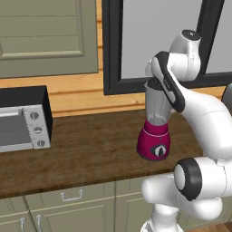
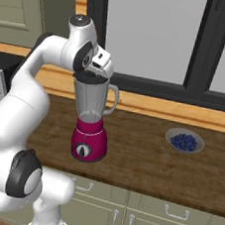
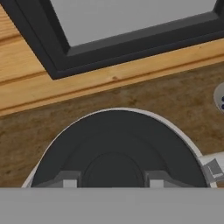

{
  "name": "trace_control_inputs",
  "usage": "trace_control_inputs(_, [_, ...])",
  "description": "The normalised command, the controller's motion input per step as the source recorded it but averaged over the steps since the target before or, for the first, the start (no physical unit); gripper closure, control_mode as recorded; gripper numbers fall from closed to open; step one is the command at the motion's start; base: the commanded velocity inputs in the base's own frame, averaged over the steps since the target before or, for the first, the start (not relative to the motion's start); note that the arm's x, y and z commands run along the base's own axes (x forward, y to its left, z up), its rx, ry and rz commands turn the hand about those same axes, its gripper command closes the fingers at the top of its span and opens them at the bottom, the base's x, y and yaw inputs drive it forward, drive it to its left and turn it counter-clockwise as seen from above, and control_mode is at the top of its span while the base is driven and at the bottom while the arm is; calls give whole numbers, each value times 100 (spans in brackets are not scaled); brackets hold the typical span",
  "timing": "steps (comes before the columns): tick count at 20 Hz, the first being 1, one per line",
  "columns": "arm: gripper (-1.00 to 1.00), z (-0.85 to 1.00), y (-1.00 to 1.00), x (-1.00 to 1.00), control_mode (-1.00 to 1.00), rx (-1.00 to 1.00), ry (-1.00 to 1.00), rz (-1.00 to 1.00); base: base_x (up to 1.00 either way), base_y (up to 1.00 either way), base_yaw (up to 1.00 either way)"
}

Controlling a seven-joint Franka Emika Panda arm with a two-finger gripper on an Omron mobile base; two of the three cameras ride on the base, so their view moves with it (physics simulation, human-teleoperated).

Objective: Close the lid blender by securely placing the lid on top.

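the blender (image 2: 90, 127) stands on the dark wooden counter (image 2: 144, 153) not far from its near edge, magenta base down and clear jar upright, with its handle turned to the right in the right base view, so its mouth faces straight up to take a cap. the arm has reached over from the near side and bent its hand down right above the jar, and the gripper (image 3: 109, 179) is closed on the lid (image 3: 118, 148), its two tips pinching the raised knob in the middle of the dark disc; holding it by the centre likely lets the disc hang level over the rim. in the hand view the lid covers nearly the whole mouth, with a pale sliver of jar rim showing round its far edge, so it looks well centred. from the right base view the lid (image 2: 91, 78) sits at the very top of the jar, but i cannot tell whether it is fully seated or just resting there. the job looks close to done; a push down before letting go would seem wise. away to the right a bowl of blueberries (image 2: 184, 141) sits well apart, and the toaster oven (image 1: 25, 118) is far off to the left, neither in the way
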Motion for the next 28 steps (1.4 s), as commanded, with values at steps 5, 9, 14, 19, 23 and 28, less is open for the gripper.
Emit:
trace_control_inputs(5, [100, -70, 0, -7, -100, -2, 5, 0, 0, 0, 0])
trace_control_inputs(9, [-100, -52, 0, -26, -100, -4, 8, 0, 0, 0, 0])
trace_control_inputs(14, [-100, -43, 0, -43, -100, -3, 11, 0, 0, 0, 0])
trace_control_inputs(19, [-100, -35, -2, -72, -100, -1, 8, 0, 0, 0, 0])
trace_control_inputs(23, [-100, -32, -3, -75, -100, 0, 9, 0, 0, 0, 0])
trace_control_inputs(28, [-100, -27, -5, -73, -100, 0, 12, 0, 0, 0, 0])
